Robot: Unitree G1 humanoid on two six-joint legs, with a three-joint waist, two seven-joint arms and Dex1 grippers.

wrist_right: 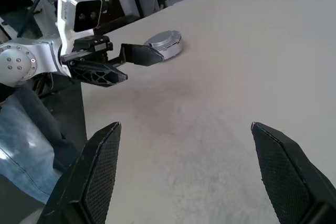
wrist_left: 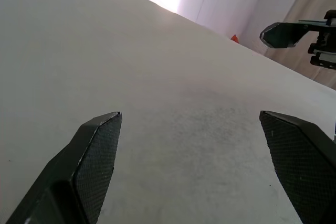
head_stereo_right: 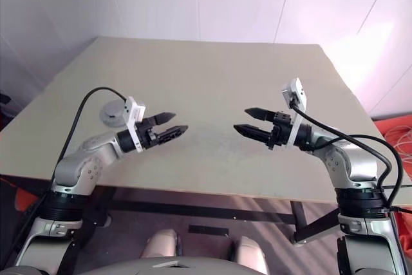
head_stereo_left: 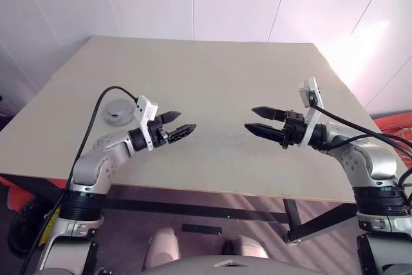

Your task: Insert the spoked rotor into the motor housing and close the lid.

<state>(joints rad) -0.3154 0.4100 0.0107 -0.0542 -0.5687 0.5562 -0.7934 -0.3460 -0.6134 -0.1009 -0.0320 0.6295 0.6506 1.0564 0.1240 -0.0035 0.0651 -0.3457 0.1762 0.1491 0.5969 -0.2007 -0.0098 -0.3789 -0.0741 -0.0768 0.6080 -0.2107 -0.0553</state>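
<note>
I see both arms hovering over the table (head_stereo_left: 212,69), tips facing each other with a gap between. Left gripper (head_stereo_left: 177,125) spread wide, nothing in it. Right gripper (head_stereo_left: 262,122) same, wide and bare. Round silver-grey motor housing (head_stereo_left: 118,113) lies closed near the table's left edge, behind the left wrist.
</note>
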